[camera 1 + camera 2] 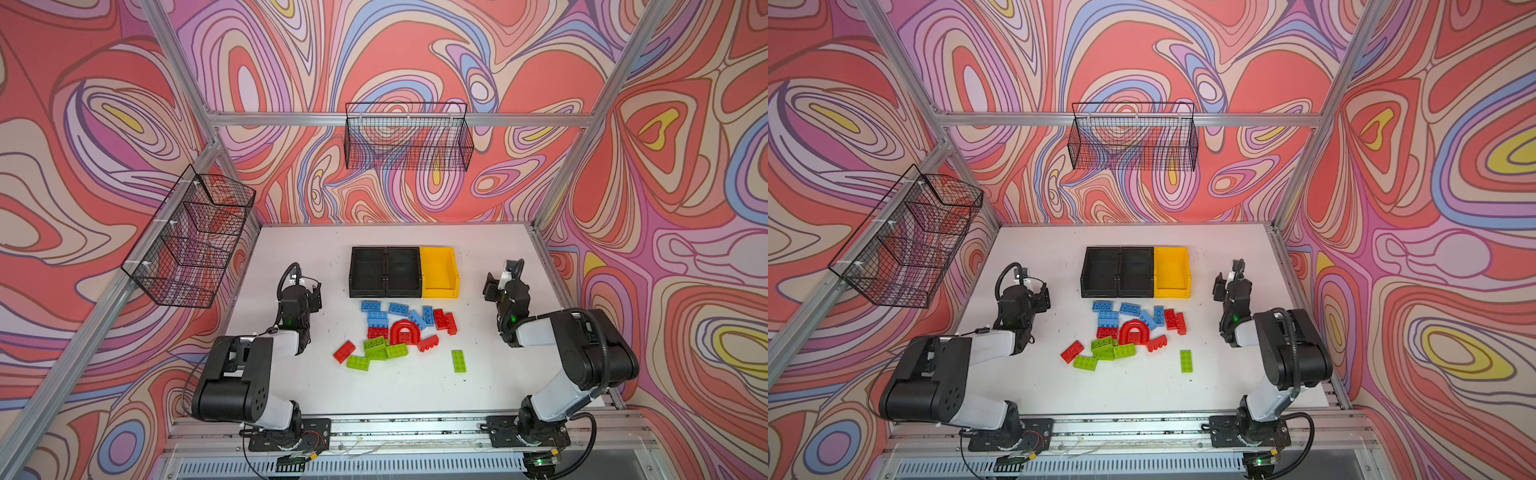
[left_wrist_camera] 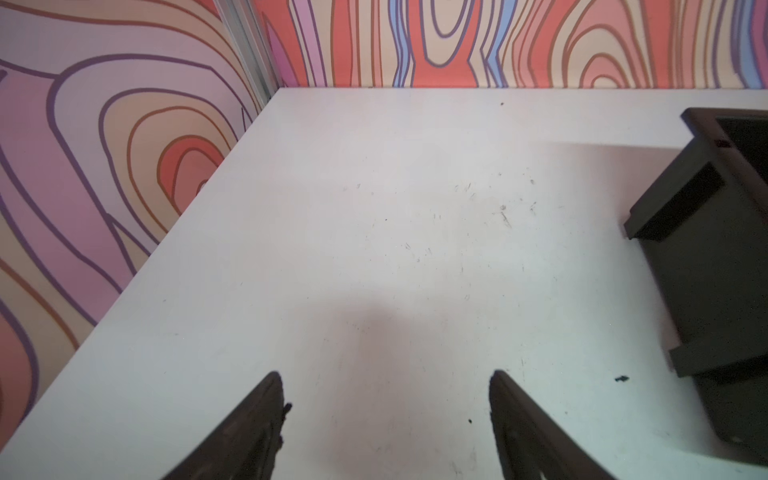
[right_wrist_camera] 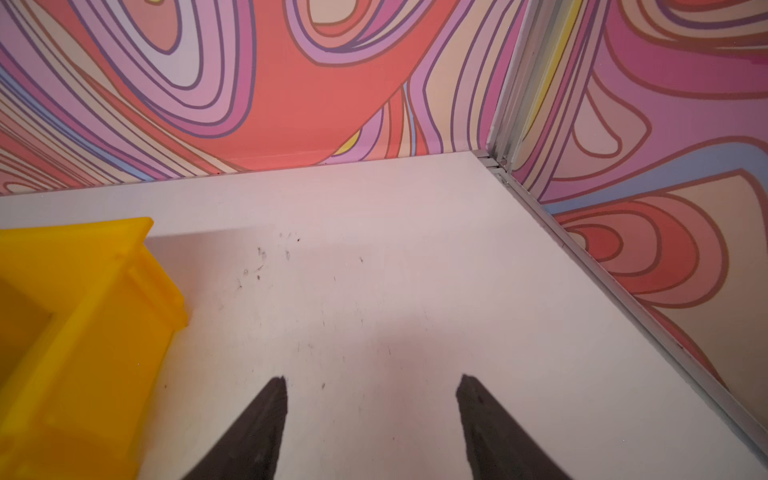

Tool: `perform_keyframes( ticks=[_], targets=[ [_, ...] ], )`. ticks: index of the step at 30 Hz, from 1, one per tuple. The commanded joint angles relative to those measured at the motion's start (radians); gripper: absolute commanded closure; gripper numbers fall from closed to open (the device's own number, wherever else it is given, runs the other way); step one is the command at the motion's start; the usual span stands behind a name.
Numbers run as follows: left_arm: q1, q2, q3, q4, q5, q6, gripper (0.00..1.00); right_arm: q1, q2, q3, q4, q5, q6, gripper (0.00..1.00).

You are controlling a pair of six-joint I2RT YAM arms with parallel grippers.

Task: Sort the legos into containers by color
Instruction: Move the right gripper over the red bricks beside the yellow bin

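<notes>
In both top views the legos lie in a loose pile mid-table: blue bricks (image 1: 371, 306) at the back, a red arch (image 1: 404, 331) (image 1: 1133, 331) in the middle, green bricks (image 1: 376, 349) in front, and red bricks (image 1: 344, 351) among them. One green brick (image 1: 458, 360) lies apart. Behind the pile stand the containers in a row: two black (image 1: 368, 249) (image 1: 402, 249) and one yellow (image 1: 455, 270). My left gripper (image 2: 386, 386) (image 1: 311, 291) hovers open over bare table beside a black container (image 2: 706, 257). My right gripper (image 3: 372, 388) (image 1: 494, 286) hovers open beside the yellow container (image 3: 83, 299). Both are empty.
Two black wire mesh baskets hang on the walls, one at the back (image 1: 409, 139) and one on the left (image 1: 191, 241). The white table (image 1: 415, 386) is walled on three sides. An aluminium rail (image 1: 415, 424) carrying both arm bases runs along the front.
</notes>
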Motion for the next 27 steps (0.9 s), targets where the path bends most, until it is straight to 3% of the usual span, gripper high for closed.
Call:
perform_keyframes(
  ticks=[1, 7, 12, 20, 27],
  targets=[
    [-0.009, -0.079, 0.163, -0.221, -0.062, -0.02, 0.27, -0.001, -0.083, 0.167, -0.329, -0.025, 0.056, 0.31],
    [-0.077, -0.137, 0.471, -0.597, -0.006, -0.032, 0.26, 0.093, -0.113, 0.371, -0.781, -0.078, 0.13, 0.31],
    [-0.077, -0.176, 0.529, -0.745, 0.156, -0.011, 0.23, 0.182, -0.204, 0.368, -1.015, -0.092, 0.189, 0.29],
    [-0.078, -0.219, 0.388, -0.619, 0.332, -0.049, 0.21, 0.292, -0.338, 0.287, -1.211, -0.127, 0.324, 0.29],
    [-0.078, -0.149, 0.427, -0.628, 0.426, -0.1, 0.22, 0.339, -0.335, 0.21, -1.24, -0.143, 0.407, 0.34]
  ],
)
